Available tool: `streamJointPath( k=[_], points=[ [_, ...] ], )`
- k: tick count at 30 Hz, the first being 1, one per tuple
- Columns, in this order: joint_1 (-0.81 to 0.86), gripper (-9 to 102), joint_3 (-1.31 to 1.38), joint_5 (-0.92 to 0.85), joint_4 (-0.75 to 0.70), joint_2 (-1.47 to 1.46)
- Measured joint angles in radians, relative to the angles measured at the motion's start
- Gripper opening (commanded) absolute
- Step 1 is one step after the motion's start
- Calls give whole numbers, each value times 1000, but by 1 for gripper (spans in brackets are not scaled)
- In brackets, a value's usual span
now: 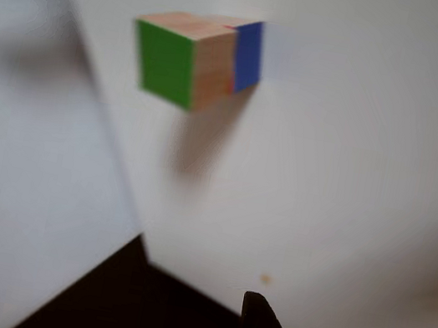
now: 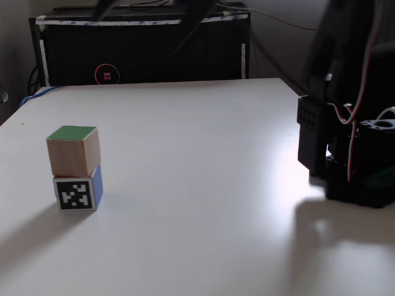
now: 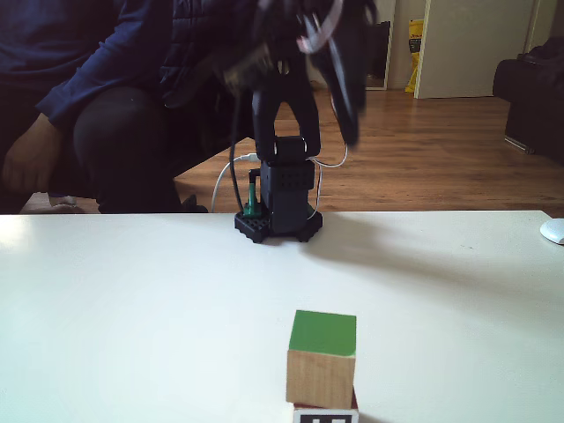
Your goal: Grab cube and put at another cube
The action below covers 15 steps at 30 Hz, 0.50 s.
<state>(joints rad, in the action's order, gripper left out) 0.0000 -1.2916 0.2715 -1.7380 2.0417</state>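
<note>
In the other view the tool [image 1: 103, 314] shows two dark fingertips spread apart at the bottom edge, holding nothing. Well beyond them, on the white surface [image 1: 353, 171], the cube [image 1: 178, 59] with the green face sits stacked on another cube [image 1: 247, 54], touching it and well apart from the tool.

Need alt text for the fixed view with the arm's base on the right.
The green-topped cube sits stacked on another cube, which shows a black-and-white marker face, at the left of a white table. The arm's black base stands at the right edge.
</note>
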Motion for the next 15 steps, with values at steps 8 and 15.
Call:
streamJointPath(
  k=[8,15],
  points=[
    [137,44,-591,-156,225,689],
    [224,4,-1190,-241,460,977]
  ],
)
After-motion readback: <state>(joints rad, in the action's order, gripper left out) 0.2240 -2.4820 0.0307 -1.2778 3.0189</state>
